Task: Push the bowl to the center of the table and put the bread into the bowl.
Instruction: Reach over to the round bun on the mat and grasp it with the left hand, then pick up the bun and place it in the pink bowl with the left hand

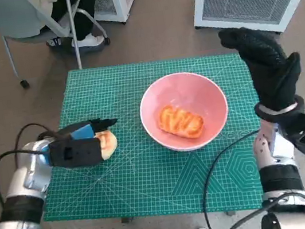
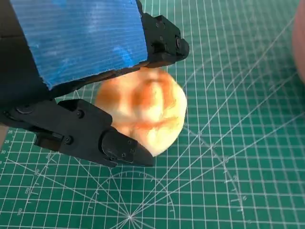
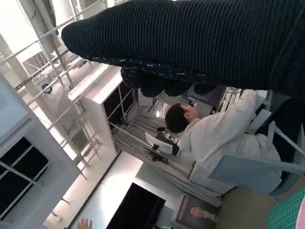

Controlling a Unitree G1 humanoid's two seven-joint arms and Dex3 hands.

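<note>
From my head view, my left hand (image 1: 76, 148) covers a bread roll (image 1: 107, 143) on the desk (image 1: 151, 178), well left of the pink bowl (image 1: 184, 111), which sits near the middle and already holds another bread (image 1: 181, 121). My right hand (image 1: 267, 67) is raised beside the bowl, holding nothing, fingers apart.

In my left wrist view, my fingers (image 2: 119, 148) straddle the roll (image 2: 145, 112); I cannot tell whether they press it. A loose pinch could let the soft, rounded, golden roll slip or squash.

My right wrist view shows my glove (image 3: 190, 43) and a seated person (image 3: 214, 133).
</note>
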